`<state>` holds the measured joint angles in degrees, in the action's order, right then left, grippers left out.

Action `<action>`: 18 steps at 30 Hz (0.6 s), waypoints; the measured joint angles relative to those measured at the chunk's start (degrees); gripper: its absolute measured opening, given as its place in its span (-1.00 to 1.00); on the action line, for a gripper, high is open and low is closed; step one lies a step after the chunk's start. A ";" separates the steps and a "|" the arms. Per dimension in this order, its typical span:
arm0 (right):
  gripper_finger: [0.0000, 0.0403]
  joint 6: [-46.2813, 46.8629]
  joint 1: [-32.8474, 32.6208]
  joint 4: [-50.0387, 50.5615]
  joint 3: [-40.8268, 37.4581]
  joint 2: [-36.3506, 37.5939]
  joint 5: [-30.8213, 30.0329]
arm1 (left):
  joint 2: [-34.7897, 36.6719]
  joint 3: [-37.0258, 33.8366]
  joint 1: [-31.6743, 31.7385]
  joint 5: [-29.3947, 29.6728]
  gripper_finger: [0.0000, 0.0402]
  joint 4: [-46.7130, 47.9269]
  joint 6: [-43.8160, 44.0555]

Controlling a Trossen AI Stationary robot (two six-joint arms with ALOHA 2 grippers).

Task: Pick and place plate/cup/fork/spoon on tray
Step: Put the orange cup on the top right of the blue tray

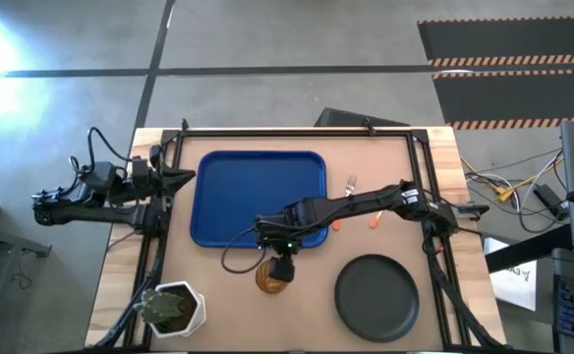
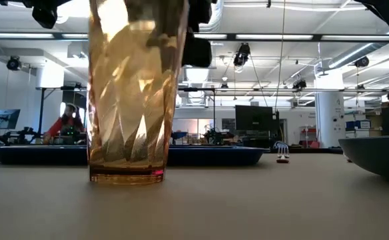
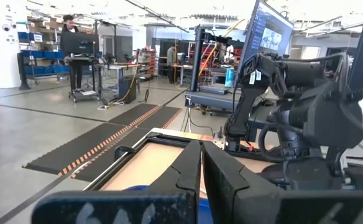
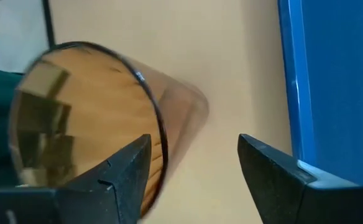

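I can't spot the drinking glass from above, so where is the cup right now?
The cup stands upright on the bare table just off the tray's near edge, left of the plate, right under the open right gripper.

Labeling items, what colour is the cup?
Amber-brown, translucent and ribbed; the cup shows best in the low view.

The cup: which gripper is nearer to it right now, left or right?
Right. The right gripper hangs open just above the cup, which stands on the table beside the tray. The left gripper is shut and waits at the tray's far left edge, well away.
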<state>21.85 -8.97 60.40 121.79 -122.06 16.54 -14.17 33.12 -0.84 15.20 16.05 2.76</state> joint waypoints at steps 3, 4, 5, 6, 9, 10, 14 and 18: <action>-0.03 0.01 0.00 -1.24 -2.84 0.00 -0.05 | 0.00 0.00 0.00 0.00 -1.00 -0.02 0.04; -0.07 0.09 0.00 -2.51 -4.03 -0.01 -0.05 | 0.00 0.00 0.02 0.00 -1.00 -0.02 0.04; -0.12 0.26 0.00 -3.60 -5.05 -0.01 -0.05 | 0.00 0.00 0.00 0.00 -1.00 -0.02 0.06; -0.18 0.36 0.00 -4.49 -5.93 -0.02 -0.05 | 0.00 0.00 0.01 0.00 -1.00 -0.02 0.07; -0.39 0.39 0.00 -7.44 -7.67 -0.04 0.00 | 0.00 0.00 0.01 0.00 -1.00 -0.04 0.07; -0.48 0.09 0.00 -7.54 -7.73 -0.04 0.04 | 0.00 0.00 0.00 0.00 -1.00 -0.02 0.07; -0.88 -3.02 0.09 -7.10 -6.10 -0.04 -0.43 | 0.00 0.00 0.00 0.00 -1.00 -0.04 0.05; -0.94 -6.72 0.31 -4.90 -2.01 0.31 -4.54 | 0.00 -0.04 0.00 0.00 -1.00 -0.04 0.04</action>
<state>15.12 -8.66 55.50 119.77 -121.75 12.00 -14.17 33.08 -0.84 15.20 16.01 2.81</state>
